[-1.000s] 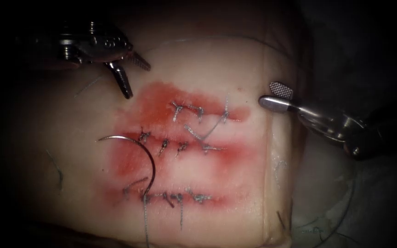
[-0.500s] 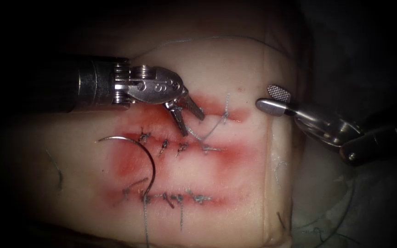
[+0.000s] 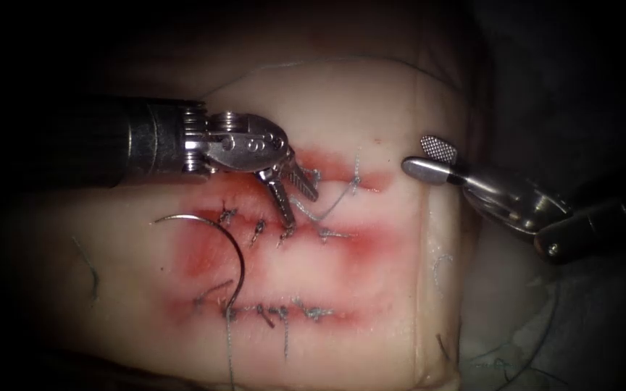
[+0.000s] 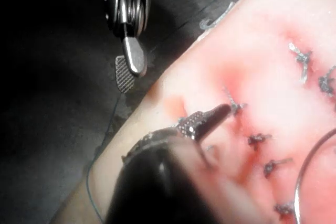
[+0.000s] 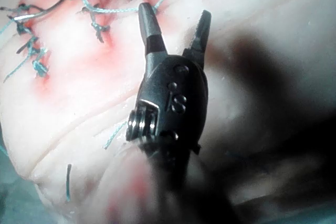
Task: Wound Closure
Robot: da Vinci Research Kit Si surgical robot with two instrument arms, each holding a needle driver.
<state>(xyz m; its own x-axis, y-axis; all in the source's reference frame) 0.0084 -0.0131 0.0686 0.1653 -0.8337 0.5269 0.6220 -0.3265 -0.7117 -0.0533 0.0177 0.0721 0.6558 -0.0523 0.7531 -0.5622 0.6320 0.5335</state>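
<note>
Three stitched cuts cross the tissue, the needle lies unheld at their left, thread trailing nearward, and both left tool and right tool gape, holding nothing.

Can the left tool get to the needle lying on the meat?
Probably yes. The needle lies free on the tissue, just below the left tool, whose open jaws hold nothing, and nothing sits between them.

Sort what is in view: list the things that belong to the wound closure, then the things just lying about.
Belonging to the job:
left tool, jaws open, holding nothing, over the stitched cuts
right tool, jaws open, holding nothing
needle, free, lying on the tissue
thread

Lying about:
cut ends of thread
red fluid
</note>
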